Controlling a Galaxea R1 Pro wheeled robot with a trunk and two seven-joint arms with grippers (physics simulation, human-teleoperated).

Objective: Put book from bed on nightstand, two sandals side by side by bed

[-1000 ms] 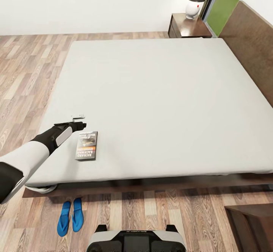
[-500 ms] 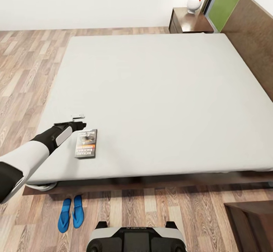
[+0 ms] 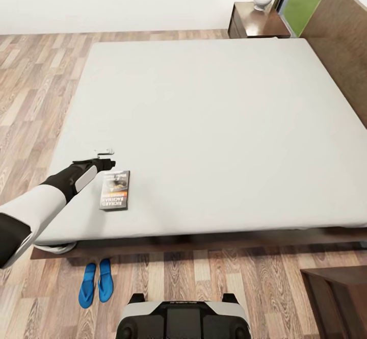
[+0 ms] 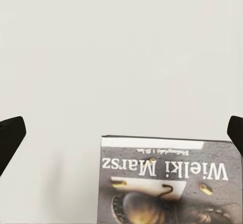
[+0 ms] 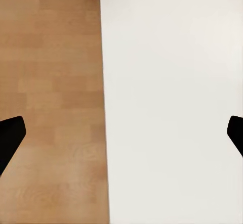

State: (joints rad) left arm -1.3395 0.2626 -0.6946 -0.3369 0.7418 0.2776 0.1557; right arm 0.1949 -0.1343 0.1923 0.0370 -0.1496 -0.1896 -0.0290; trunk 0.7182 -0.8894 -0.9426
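On the bed (image 3: 214,125), the book (image 3: 114,190) beside the wide-apart left gripper (image 3: 104,156); right gripper (image 5: 121,133) likewise spread.

The bed (image 3: 214,125) has a plain pale grey-white mattress on a dark brown frame. The book (image 3: 115,190) is dark grey with an orange band (white lettering). The two sandals (image 3: 96,282) are bright blue on the light-brown plank floor (image 3: 30,89). The nightstand (image 3: 255,23) is dark reddish-brown.
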